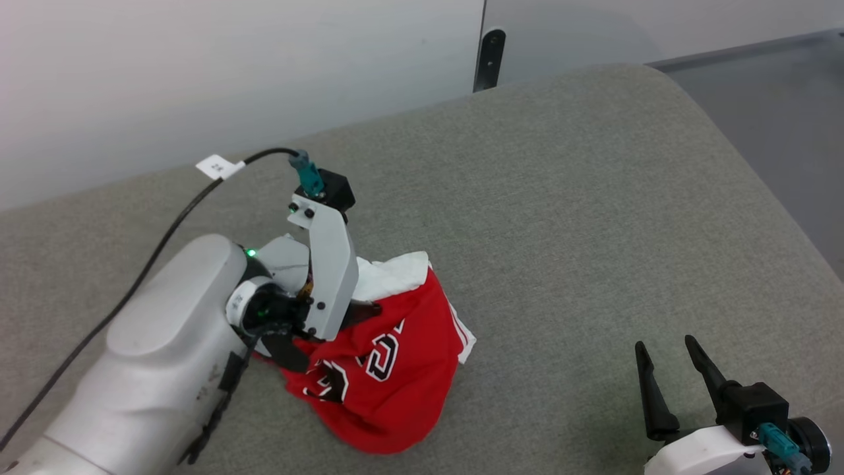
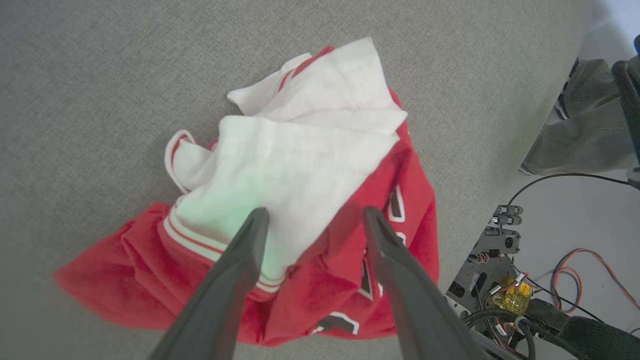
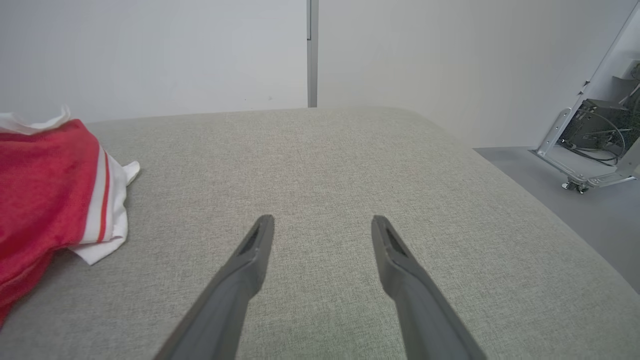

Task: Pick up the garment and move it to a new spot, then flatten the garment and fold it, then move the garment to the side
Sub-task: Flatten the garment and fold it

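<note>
Red garment (image 1: 395,376) heaped beneath left gripper (image 2: 312,215), fingers apart, likely to pinch it; right gripper (image 3: 322,220) apart, parked clear.

1. The garment (image 1: 389,369) lies on the padded table (image 1: 593,218), toward its left side.
2. The left gripper (image 2: 312,215) is right over the garment.
3. The right gripper (image 1: 664,342) is well apart, to its right.
4. A wall (image 1: 231,79) stands behind the table.
</note>
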`<state>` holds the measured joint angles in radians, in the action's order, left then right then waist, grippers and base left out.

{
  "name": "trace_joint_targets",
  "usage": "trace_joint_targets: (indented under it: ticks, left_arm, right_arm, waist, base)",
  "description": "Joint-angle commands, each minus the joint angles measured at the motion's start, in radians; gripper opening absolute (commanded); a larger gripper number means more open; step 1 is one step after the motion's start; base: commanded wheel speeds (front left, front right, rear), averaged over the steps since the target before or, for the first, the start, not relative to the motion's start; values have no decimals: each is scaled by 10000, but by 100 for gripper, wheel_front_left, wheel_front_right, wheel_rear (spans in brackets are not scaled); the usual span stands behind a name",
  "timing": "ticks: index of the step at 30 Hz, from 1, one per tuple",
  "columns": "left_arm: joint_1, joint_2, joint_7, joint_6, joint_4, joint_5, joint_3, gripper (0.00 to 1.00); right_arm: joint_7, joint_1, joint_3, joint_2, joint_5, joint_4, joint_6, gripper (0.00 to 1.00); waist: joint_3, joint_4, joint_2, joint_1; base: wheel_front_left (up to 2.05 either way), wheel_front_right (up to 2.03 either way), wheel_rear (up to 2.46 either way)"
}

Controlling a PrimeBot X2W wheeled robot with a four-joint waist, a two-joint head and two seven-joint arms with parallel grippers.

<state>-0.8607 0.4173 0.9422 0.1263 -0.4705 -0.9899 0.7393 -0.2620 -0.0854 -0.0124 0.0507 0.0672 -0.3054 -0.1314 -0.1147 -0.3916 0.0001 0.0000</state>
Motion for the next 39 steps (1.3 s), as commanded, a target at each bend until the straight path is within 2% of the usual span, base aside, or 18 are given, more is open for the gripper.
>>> trace_joint_targets:
  ticks: [1,4,8,9,10,12,13,14,16,18,32,39]
  left_arm:
    - [-136,-32,44,-38,-112,19,35,95]
    - [-166,-30,-9,-33,-256,186,183,92]
    - [-180,-34,-33,-2,-453,259,335,80]
    - [-196,-50,-15,6,-482,228,363,60]
    - [-213,-64,-7,10,-507,200,380,47]
    - [-261,-90,-48,19,-548,165,407,41]
    - [-277,-109,-57,25,-570,140,422,31]
    - [-292,-123,-63,30,-570,148,455,25]
    - [-324,-138,-92,38,-569,113,502,25]
    - [-368,-172,-61,35,-595,79,534,0]
    - [-682,-279,-117,-27,-542,-206,449,0]
    - [-622,38,-318,-209,-346,-323,132,0]
  right_arm:
    - [-44,-61,-29,-6,105,-31,14,100]
    - [-44,-113,-74,-6,196,-35,14,100]
    - [-44,-180,-152,-4,238,-45,14,100]
    - [-44,-181,-157,-4,226,-41,14,100]
    - [-44,-183,-159,-4,206,-40,14,100]
    - [-44,-174,-155,-4,195,-40,14,100]
    - [-44,-166,-150,-4,178,-51,14,100]
    - [-44,-156,-144,-4,161,-57,14,100]
    - [-44,-132,-138,-4,129,-67,14,100]
    - [-44,-120,-117,-4,106,-85,14,100]
    - [-44,63,8,-4,-15,-201,14,100]
    - [-44,164,169,-4,-189,-266,14,100]
  waist:
    - [-57,-66,-1,0]
    - [-114,-100,-1,0]
    - [-185,-116,-1,0]
    - [-193,-111,-1,0]
    - [-197,-102,-1,0]
    - [-195,-80,-1,0]
    - [-189,-67,-1,0]
    - [-178,-54,-1,0]
    - [-141,-26,-1,0]
    - [-95,12,-1,0]
    - [297,511,-1,0]
    - [535,1043,-1,0]
  base:
    - [0,0,0]
    - [0,0,0]
    - [0,0,0]
    - [0,0,0]
    - [0,0,0]
    - [0,0,0]
    - [0,0,0]
    - [0,0,0]
    - [0,0,0]
    - [0,0,0]
    - [0,0,0]
    - [0,0,0]
